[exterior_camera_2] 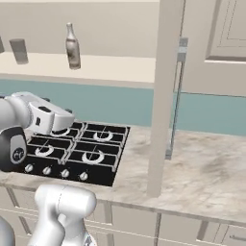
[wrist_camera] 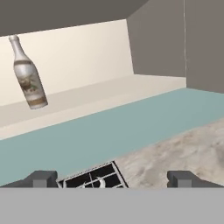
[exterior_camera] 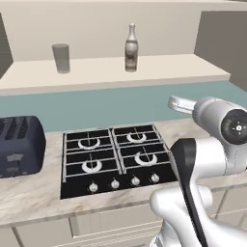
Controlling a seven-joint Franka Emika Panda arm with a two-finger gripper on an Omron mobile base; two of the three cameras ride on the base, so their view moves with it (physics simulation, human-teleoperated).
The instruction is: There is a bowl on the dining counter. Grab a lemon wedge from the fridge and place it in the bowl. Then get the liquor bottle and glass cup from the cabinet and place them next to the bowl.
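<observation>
My fingers (wrist_camera: 41, 178) stand spread wide, holding nothing. The liquor bottle (exterior_camera: 131, 48) and glass cup (exterior_camera: 61, 58) stand upright on the open cabinet (exterior_camera: 116, 70) shelf, well apart — both of the 2 untouched, I judge.

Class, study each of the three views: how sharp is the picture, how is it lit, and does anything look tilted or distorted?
Left base view: soft, even light, slightly blurred; the liquor bottle and glass cup cast barely any shadow. Right base view: similarly flat, with a faint shadow beside the open cabinet door. Hand view: rolled, so the bottle leans; the gripper fingertips are blurry.
</observation>
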